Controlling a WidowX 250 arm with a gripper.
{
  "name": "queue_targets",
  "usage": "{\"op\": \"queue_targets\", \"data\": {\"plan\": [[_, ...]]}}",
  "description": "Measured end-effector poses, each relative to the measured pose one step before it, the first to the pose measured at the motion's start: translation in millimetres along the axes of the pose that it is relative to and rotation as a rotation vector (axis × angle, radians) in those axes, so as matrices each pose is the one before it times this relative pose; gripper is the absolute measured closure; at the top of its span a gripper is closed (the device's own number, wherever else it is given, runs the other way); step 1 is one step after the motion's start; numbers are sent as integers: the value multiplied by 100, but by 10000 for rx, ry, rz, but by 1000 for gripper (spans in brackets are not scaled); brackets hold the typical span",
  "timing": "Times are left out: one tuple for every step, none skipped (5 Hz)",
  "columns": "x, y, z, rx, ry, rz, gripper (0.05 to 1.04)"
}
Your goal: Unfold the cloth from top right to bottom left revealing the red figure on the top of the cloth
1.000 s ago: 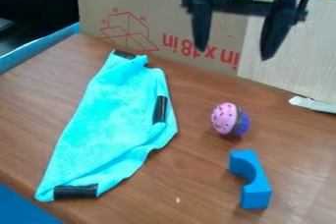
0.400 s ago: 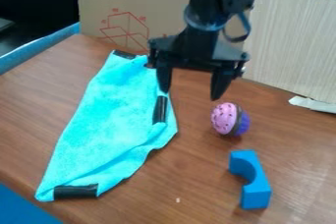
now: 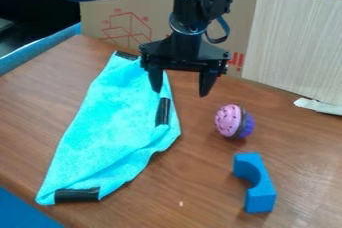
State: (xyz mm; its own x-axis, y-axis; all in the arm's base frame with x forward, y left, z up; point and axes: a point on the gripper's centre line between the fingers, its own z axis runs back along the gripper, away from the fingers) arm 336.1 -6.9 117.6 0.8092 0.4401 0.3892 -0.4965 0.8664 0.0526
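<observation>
Cloth (image 3: 110, 127) looks light and limp, likely best pinched at the black strip (image 3: 163, 111) along its right edge; end effector (image 3: 180, 93) hangs wide open, empty.

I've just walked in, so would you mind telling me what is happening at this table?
A black robot arm has its open two-finger gripper over the upper right edge of a folded turquoise cloth with black strips, and it holds nothing. The job is to unfold the cloth, which is not yet done. To the cloth's right, on the brown wooden table, are a round pink-and-purple toy and a blue arch-shaped block.
</observation>
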Motion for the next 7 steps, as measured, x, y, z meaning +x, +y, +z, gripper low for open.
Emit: {"op": "queue_targets", "data": {"plan": [[791, 1290, -1149, 299, -65, 310, 84], [-168, 325, -370, 122, -87, -108, 84], [1, 124, -864, 147, -109, -31, 84], [-605, 281, -1376, 309, 93, -31, 84], [-298, 183, -1006, 316, -98, -1, 84], [-546, -135, -1019, 288, 151, -80, 84], [8, 38, -530, 194, -67, 11, 84]]}}
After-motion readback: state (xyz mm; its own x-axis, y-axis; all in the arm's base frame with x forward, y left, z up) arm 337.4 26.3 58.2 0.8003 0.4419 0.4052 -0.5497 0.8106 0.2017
